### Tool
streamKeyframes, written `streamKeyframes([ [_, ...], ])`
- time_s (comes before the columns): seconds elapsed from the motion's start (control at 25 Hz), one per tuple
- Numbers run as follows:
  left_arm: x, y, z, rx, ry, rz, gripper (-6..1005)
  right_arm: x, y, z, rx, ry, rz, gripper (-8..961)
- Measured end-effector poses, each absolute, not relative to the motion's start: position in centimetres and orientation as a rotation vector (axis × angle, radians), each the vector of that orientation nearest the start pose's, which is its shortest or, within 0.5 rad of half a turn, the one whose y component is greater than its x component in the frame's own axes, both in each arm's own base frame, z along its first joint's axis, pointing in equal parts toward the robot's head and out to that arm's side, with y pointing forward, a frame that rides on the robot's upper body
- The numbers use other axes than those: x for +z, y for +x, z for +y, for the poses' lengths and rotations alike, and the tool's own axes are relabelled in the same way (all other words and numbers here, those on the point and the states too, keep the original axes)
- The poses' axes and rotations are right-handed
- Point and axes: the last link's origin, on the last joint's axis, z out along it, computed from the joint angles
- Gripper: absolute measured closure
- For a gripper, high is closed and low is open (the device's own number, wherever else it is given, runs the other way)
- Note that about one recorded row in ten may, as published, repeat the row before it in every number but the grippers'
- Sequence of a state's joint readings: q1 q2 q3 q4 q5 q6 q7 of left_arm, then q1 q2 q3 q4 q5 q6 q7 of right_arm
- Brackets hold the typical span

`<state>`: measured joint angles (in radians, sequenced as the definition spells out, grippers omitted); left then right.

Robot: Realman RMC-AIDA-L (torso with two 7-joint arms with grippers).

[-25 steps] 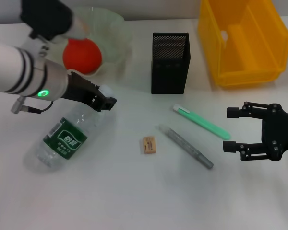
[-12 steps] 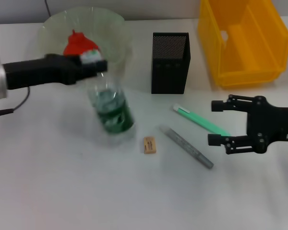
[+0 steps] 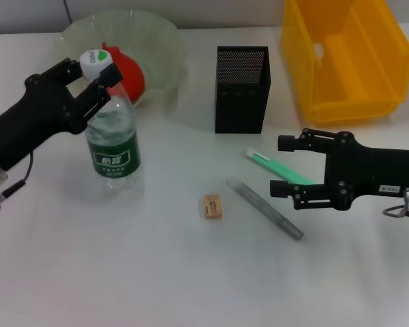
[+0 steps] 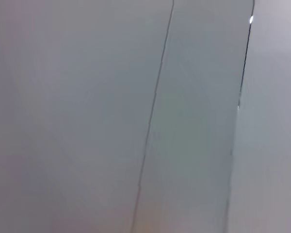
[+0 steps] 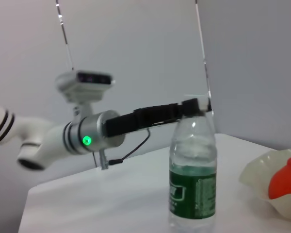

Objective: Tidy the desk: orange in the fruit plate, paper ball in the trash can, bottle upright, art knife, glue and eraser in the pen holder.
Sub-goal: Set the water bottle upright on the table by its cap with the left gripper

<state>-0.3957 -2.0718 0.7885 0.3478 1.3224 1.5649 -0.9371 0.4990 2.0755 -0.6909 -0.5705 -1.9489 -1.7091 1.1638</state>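
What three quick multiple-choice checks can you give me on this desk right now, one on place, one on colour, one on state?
1. Where does the eraser lie?
A. In the pen holder
B. On the desk between bottle and glue pen
C. In the yellow bin

2. What colour is the bottle's label?
A. Green
B. Blue
C. Red

3. How does the bottle stand?
A. On its side
B. Upright, left pincer at its cap
C. Upside down

Answers: 1 B, it sits on the bare desk left of the glue pen. 2 A, the band is green in the head and right wrist views. 3 B, it stands with the left pincer around the cap.
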Motion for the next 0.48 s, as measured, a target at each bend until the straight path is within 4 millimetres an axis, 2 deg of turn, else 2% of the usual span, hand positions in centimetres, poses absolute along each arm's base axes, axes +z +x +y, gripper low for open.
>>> streamKeyframes([
  [0.16, -0.4, -28.9, 29.2, -1.159, -2.003, -0.398, 552, -2.1, 25.4, 30.2, 0.914, -2.802, 0.406, 113],
  [0.48, -1.3, -29.7, 28.4, -1.049, -1.894, -0.316, 526, -2.8, 24.9, 30.8, 1.054, -2.634, 0.389, 113],
])
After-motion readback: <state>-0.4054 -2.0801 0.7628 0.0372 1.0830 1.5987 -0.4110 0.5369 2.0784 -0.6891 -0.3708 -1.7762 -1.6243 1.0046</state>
